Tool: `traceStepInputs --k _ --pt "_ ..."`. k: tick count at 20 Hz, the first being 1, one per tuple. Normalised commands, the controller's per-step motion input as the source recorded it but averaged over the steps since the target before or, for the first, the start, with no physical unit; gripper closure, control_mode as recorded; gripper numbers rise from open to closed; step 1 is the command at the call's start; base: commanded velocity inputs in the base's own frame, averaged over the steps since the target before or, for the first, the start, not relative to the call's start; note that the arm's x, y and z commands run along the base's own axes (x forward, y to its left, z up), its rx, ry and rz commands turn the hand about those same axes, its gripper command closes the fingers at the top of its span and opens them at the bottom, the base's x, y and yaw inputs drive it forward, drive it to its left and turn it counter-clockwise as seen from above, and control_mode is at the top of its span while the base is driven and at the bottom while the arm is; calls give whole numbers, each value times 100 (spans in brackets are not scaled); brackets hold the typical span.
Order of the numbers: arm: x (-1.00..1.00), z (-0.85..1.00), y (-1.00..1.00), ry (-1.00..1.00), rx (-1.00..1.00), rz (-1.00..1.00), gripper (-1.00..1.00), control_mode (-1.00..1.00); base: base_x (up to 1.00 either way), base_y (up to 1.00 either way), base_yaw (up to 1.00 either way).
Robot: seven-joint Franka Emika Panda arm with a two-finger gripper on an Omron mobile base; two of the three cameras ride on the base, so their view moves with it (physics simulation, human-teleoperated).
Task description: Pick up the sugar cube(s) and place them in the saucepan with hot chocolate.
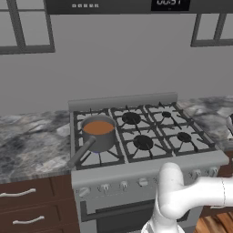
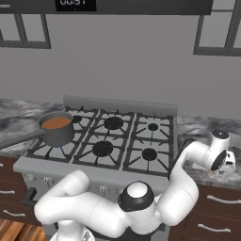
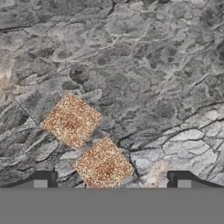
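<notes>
Two speckled golden-brown sugar cubes lie on the marble counter in the hand view, one [image 3: 72,120] further up and one [image 3: 103,165] close to the bottom, corner to corner. My gripper [image 3: 113,180] hangs open just above them, its fingertips [image 3: 43,179] standing wide on either side of the nearer cube and touching nothing. From the right base view the hand [image 2: 221,157] points down over the counter right of the stove. The saucepan with hot chocolate [image 1: 98,132] [image 2: 56,128] sits on the front left burner, its handle pointing left and forward.
The gas stove [image 1: 150,168] [image 2: 94,169] has several burners under dark grates, with a raised back rail. Marble counter [image 1: 32,145] [image 2: 207,129] runs on both sides, over wooden drawers [image 1: 27,205]. My arm crosses in front of the stove's knobs.
</notes>
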Motion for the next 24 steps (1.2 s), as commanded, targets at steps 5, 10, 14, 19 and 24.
traceStepInputs --k 5,10,14,19,24 --pt "14 0 0 5 -3 0 -100 -100 0 0 0" --pt "2 -2 0 5 0 0 -100 -100 0 0 0" --pt "0 -2 4 0 0 0 -100 -100 0 0 0" --pt "0 -1 1 1 0 0 -100 -100 0 0 0" --pt "0 -5 0 0 0 0 -100 -100 0 0 0"
